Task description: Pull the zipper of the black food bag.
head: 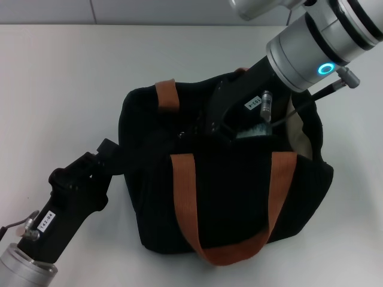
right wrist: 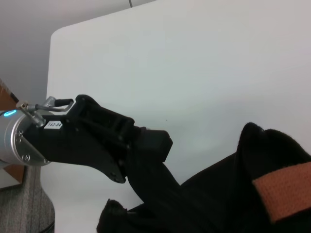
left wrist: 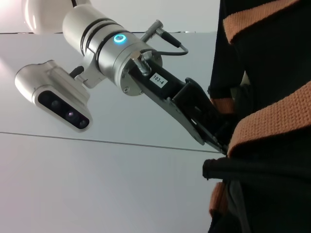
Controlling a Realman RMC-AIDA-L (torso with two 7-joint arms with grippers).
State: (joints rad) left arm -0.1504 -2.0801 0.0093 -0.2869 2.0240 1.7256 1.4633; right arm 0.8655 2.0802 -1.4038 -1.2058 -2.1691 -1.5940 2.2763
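- the black food bag point(head: 227, 197) stands in the middle of the white table point(head: 60, 89), its top facing up, one orange handle point(head: 230, 203) draped down the near side and the other point(head: 167, 95) showing at the far left corner.
- cream lining point(head: 302, 140) shows at the bag's right end, where the top gapes.
- the zipper slider cannot be made out in any view; only the dark line of the top opening shows where the right gripper goes in.
- the right gripper point(head: 224, 128) comes in from the far right, its silver forearm with a blue ring light point(head: 325, 69) high up, the black hand slanting down and to the left into the top of the bag.
- its tip is buried in the black fabric at the middle of the top, its fingers shut, but i cannot tell what they may have hold of.
- in the left wrist view the same gripper point(left wrist: 218, 138) reaches down to the bag's edge between two orange straps, the tip hidden there as well.
- the left gripper point(head: 111, 155) reaches up from the near left corner, its forearm low and angled toward the bag's left end.
- its tip is pressed against the black cloth at that end; the right wrist view shows it point(right wrist: 146, 167) merging with the fabric, and it grips the cloth.
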